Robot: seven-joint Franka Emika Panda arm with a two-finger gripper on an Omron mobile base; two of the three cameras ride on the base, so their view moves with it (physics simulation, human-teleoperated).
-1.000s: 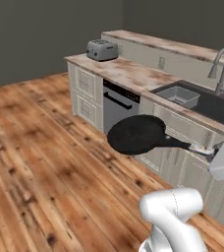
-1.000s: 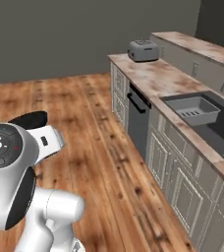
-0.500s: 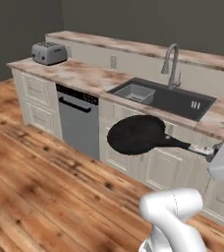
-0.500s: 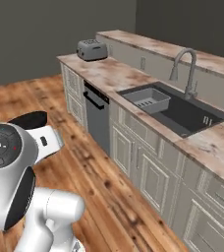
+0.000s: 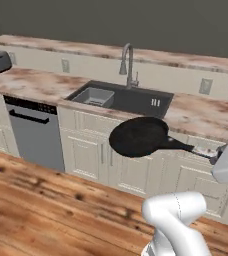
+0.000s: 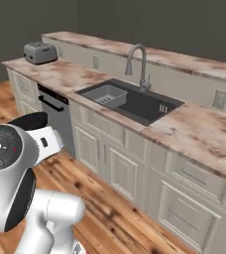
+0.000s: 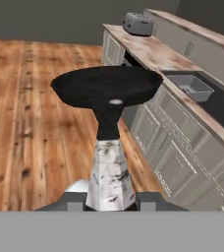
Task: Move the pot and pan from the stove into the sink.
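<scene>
Black pan (image 5: 138,136) is held out level in the air by the gripper (image 7: 111,203), clamped on the pale end of its long handle. Sink (image 5: 136,100) sits up on the counter beyond the pan, so the carry goes up and forward.

I am seeing the sink (image 5: 131,100) basin lying open at frame centre; faucet (image 5: 127,64) standing behind, tray insert (image 5: 93,96) occupying its left.

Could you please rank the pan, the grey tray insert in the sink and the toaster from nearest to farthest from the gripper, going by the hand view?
1. The pan, held by its pale handle tip in the gripper.
2. The tray insert, to the right in the sink.
3. The toaster, at the counter's far end.
</scene>
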